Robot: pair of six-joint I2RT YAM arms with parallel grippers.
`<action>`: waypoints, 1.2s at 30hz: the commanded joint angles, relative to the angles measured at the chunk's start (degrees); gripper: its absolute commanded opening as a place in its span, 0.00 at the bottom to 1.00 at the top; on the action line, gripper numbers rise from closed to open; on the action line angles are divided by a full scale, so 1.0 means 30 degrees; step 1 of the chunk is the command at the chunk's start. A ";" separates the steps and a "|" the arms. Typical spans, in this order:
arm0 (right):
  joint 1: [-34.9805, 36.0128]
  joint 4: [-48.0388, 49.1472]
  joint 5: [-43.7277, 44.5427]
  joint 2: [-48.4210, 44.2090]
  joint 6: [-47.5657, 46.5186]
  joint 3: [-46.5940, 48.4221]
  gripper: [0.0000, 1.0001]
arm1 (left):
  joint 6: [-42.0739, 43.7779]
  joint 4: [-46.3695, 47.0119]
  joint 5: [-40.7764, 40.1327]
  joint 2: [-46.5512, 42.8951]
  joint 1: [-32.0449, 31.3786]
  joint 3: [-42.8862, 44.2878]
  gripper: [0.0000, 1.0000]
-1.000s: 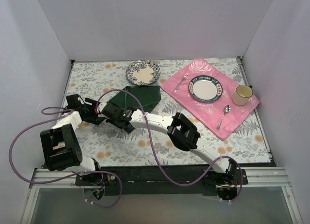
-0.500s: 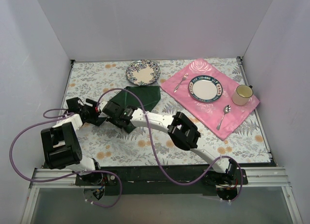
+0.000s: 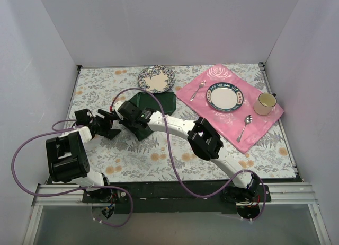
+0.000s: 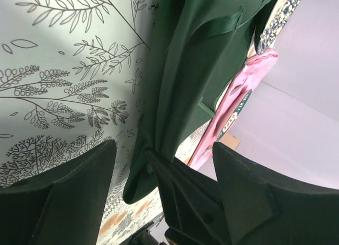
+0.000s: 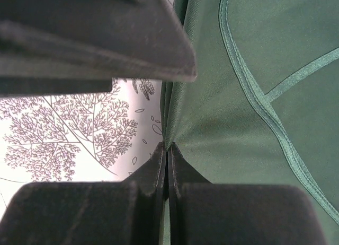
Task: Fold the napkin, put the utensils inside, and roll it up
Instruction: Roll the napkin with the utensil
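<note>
The dark green napkin lies on the floral tablecloth left of centre, its near part bunched and raised. My right gripper is shut on a fold of the napkin's edge; its fingertips pinch the cloth flat together. My left gripper stands open just to the left. In the left wrist view its two fingers straddle the right gripper's tip and the hanging napkin without touching the cloth. The utensils are on the pink placemat.
A floral plate sits just beyond the napkin. To the right lies a pink placemat with a plate, a yellow cup, a silver fork and a silver spoon. White walls enclose three sides.
My right gripper has stayed closed on the napkin's near edge and moved it slightly away from the arms' bases, bunching the cloth. The left gripper has shifted slightly and stayed open.
</note>
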 commanded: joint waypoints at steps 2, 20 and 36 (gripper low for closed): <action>-0.0096 0.0908 -0.0681 -0.1646 0.0581 -0.0279 0.01 | 0.0201 0.1135 0.0786 0.0110 -0.0047 -0.0272 0.73; -0.0185 0.1113 -0.1384 -0.1705 0.0611 -0.0572 0.01 | 0.0376 0.2802 -0.0911 0.2132 -0.1746 -0.0154 0.64; -0.0360 0.1464 -0.1706 -0.1969 0.0933 -0.0865 0.01 | 0.1812 0.2775 -0.3666 0.3214 -0.2596 -0.0038 0.51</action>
